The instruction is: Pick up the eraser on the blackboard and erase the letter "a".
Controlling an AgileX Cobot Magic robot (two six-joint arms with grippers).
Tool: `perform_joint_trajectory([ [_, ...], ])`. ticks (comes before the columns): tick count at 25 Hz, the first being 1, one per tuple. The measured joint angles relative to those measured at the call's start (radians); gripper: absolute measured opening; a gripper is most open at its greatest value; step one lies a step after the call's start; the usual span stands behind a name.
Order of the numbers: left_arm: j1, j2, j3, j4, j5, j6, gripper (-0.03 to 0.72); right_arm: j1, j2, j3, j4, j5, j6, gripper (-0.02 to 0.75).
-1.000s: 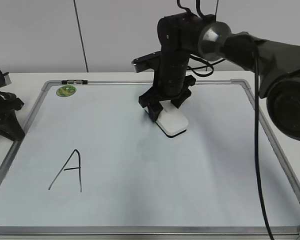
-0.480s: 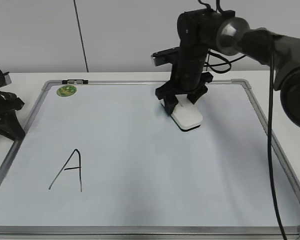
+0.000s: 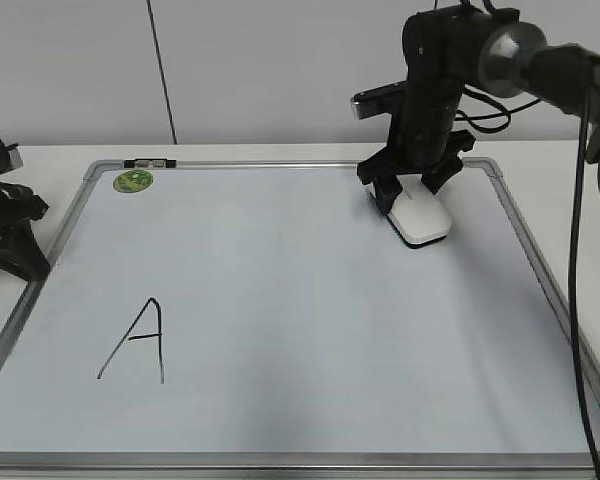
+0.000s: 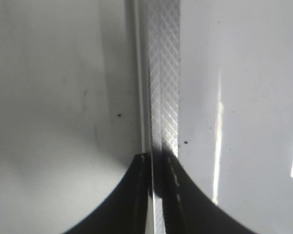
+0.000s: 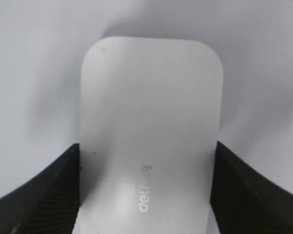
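Pale wall behind, white tabletop below; on it lies the large white blackboard with silver metal frame (image 3: 525, 250), grey corner caps, and a small round green sticker (image 3: 132, 181) near its far left corner.

Item: flat white plastic rounded-rectangle eraser (image 3: 421, 220), grey lettering on top (image 5: 144, 195). Location: far right part of the board, near the top rail, resting on or just over the surface; contact cannot be judged from these views.

Item: right gripper (image 3: 412, 196), black, pointed straight down. Fingers (image 5: 34, 200) clamped against the eraser's two long sides, as the right wrist view shows.

Item: left gripper (image 4: 156, 195). Parked at the board's left edge over the frame rail; whether its fingers are apart or together cannot be told.

Item: large angular capital "A" (image 3: 138, 340), black marker, near left of the board. No small cursive "a" is visible anywhere on the board.

Step in hand: judged as the close of the erasing step, the target mark apparently gone. Next move calls for setting the eraser flat on the board and opening the fingers, keeping well apart from the capital "A".
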Motion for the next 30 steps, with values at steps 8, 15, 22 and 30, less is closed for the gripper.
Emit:
perform_joint_trajectory([
  [8,0.0,0.0,0.0,0.002,-0.004,0.0,0.036,-0.006,-0.18,0.002,-0.014,0.004,0.0,0.537],
  [15,0.0,0.0,0.0,0.002,-0.004,0.0,0.037,-0.006,-0.348,0.181,-0.039,0.006,0.01,0.537],
  [22,0.0,0.0,0.0,0.002,-0.004,0.0,0.037,-0.037,-0.487,0.534,-0.043,0.006,0.061,0.536],
  [30,0.0,0.0,0.0,0.002,-0.004,0.0,0.037,-0.058,-0.575,0.754,-0.04,-0.057,0.12,0.536],
])
